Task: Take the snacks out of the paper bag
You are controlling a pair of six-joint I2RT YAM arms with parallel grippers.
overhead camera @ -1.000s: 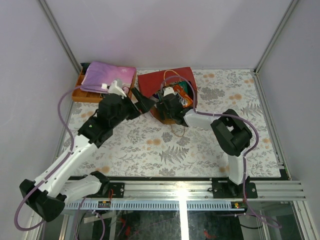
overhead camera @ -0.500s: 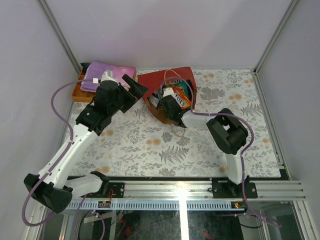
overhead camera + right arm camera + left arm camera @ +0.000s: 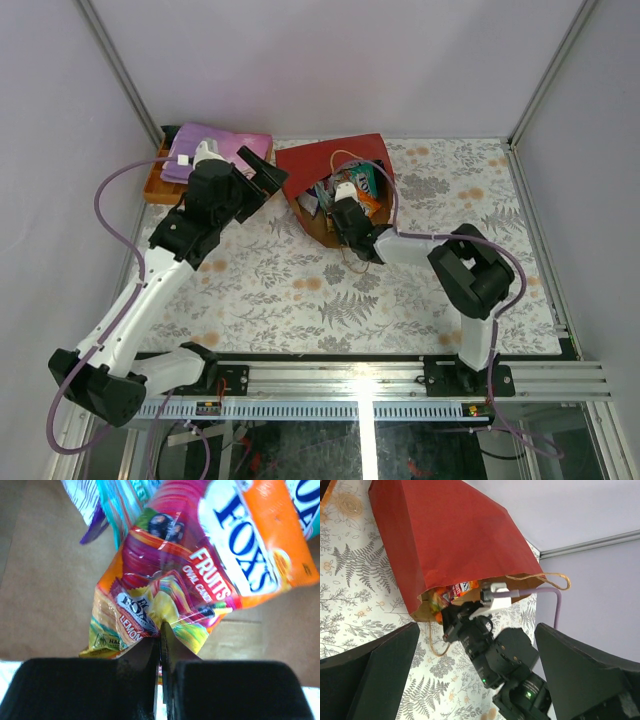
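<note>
The red paper bag (image 3: 340, 160) lies on its side on the table, its brown mouth facing the arms. Snacks (image 3: 364, 186) show in the mouth. My right gripper (image 3: 161, 630) reaches into the bag and is shut on the lower edge of a multicoloured Fox's candy pack (image 3: 200, 570), crumpling the foil. Teal and purple packets (image 3: 117, 502) lie behind it. My left gripper (image 3: 268, 178) hovers open beside the bag's left side and holds nothing. From the left wrist, the paper bag (image 3: 445, 540) and the right arm (image 3: 490, 645) show between the wide black fingers (image 3: 375, 675).
An orange tray (image 3: 160, 187) with a folded pink-purple cloth (image 3: 215, 148) sits at the back left, just behind the left gripper. One of the bag's beige handles (image 3: 555, 582) trails onto the floral tablecloth (image 3: 300, 290). Walls close the table's back and sides.
The right gripper has closed on the Fox's candy pack inside the bag. The left gripper has drawn back from the bag's mouth, up and left toward the tray, staying open.
</note>
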